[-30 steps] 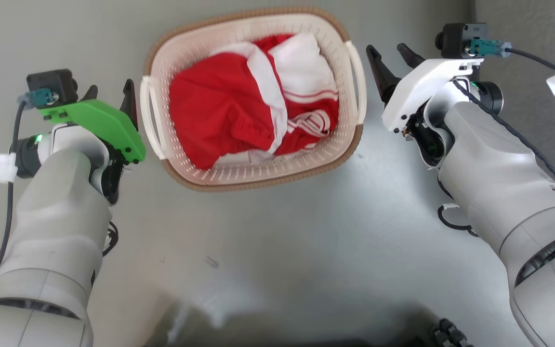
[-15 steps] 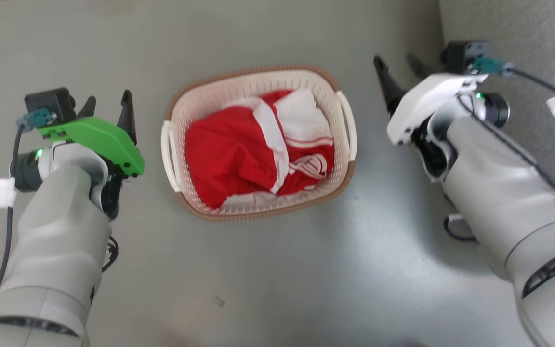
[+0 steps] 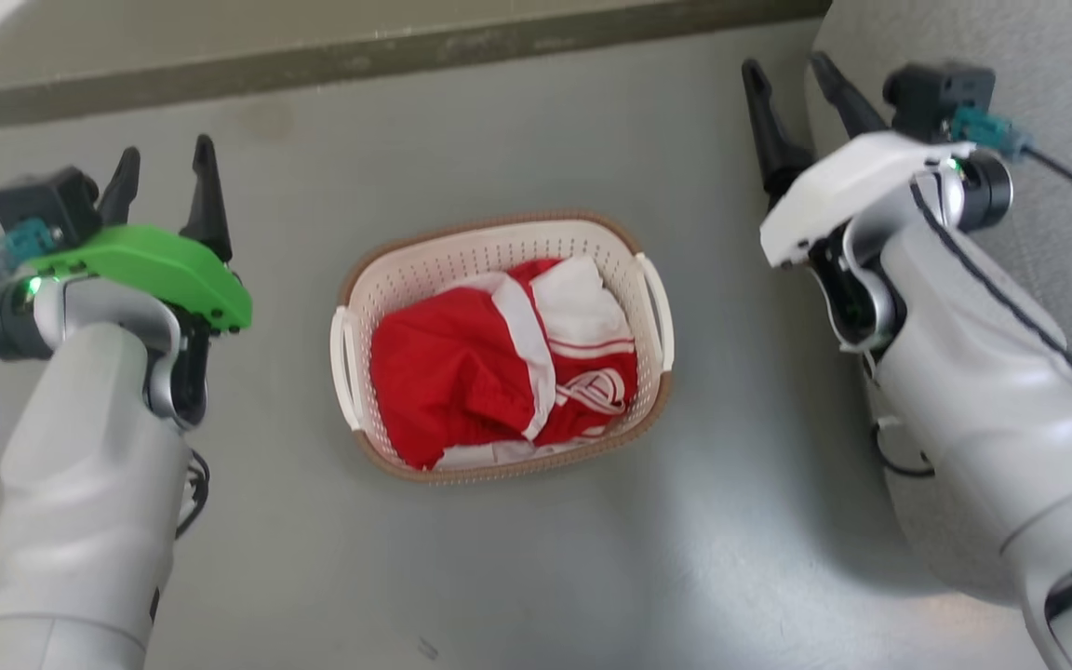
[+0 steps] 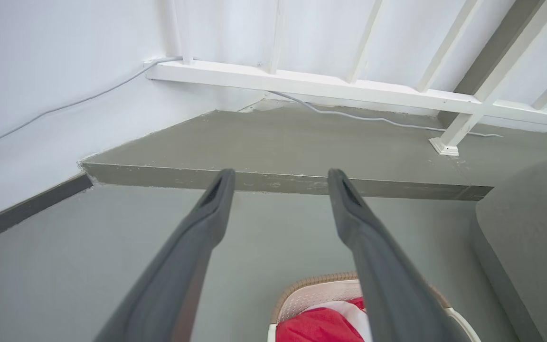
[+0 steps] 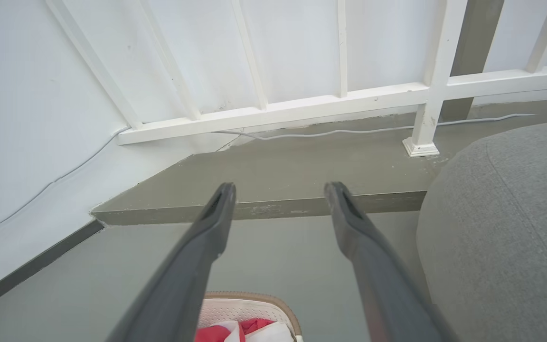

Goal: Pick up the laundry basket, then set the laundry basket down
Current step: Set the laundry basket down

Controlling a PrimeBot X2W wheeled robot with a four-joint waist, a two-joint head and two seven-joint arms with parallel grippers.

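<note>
While its rim is brown, the laundry basket (image 3: 448, 268) is cream-white.

Bare grey floor (image 3: 517, 577) lies open to the left and right of the laundry basket (image 3: 462, 265), so each white side handle has free room beside it. The left gripper (image 3: 167, 149) hangs well apart from the left handle (image 3: 342, 368), and the right gripper (image 3: 783, 63) well apart from the right handle (image 3: 659, 307), both with fingers spread. Red and white clothes (image 3: 452, 372) fill the basket's inside, leaving the rim free. Beyond the basket a raised step (image 3: 406, 56) crosses the floor, with a white railing (image 4: 302, 85) behind it. A grey cushioned seat (image 3: 1048, 37), perhaps a sofa, stands close along the outer side of the right arm (image 3: 964, 391).
</note>
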